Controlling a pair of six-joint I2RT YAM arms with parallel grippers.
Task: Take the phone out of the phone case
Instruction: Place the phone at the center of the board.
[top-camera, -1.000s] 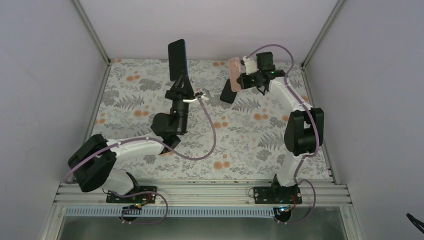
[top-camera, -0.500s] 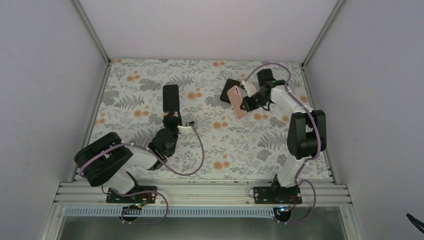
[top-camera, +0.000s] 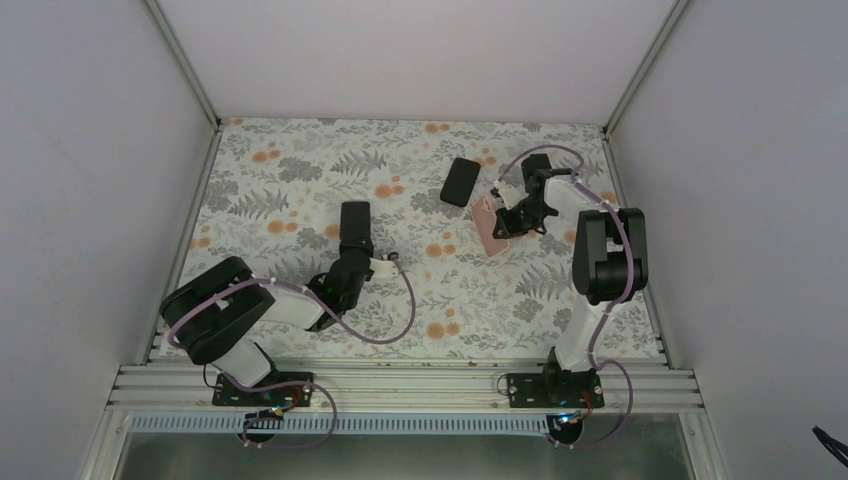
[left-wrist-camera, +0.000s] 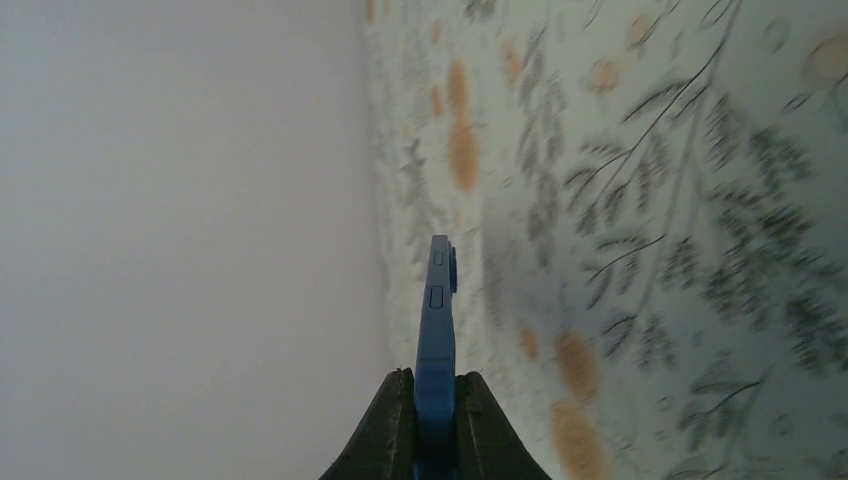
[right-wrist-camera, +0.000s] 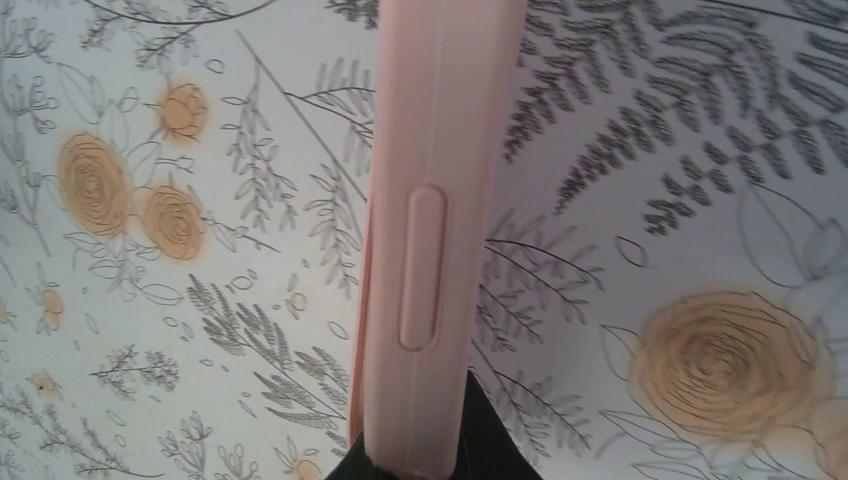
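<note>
The left hand (left-wrist-camera: 436, 398) is clamped on the slim blue phone (left-wrist-camera: 437, 320), seen edge-on with its side buttons showing. The right hand (right-wrist-camera: 428, 455) pinches the pink phone case (right-wrist-camera: 432, 200), which has a moulded button.

The left arm (top-camera: 290, 300) is folded low over the floral worktop (top-camera: 300, 160), and the left end effector (top-camera: 352, 252) is clamped on the near end of a dark phone (top-camera: 354, 220) whose free end points toward the far wall. Well apart on the right side, the right end effector (top-camera: 508, 222) grips a pink phone case (top-camera: 490, 238) close to the worktop. A flat black rectangular object (top-camera: 461, 181) lies on the worktop just beyond the case, toward the far wall.
</note>
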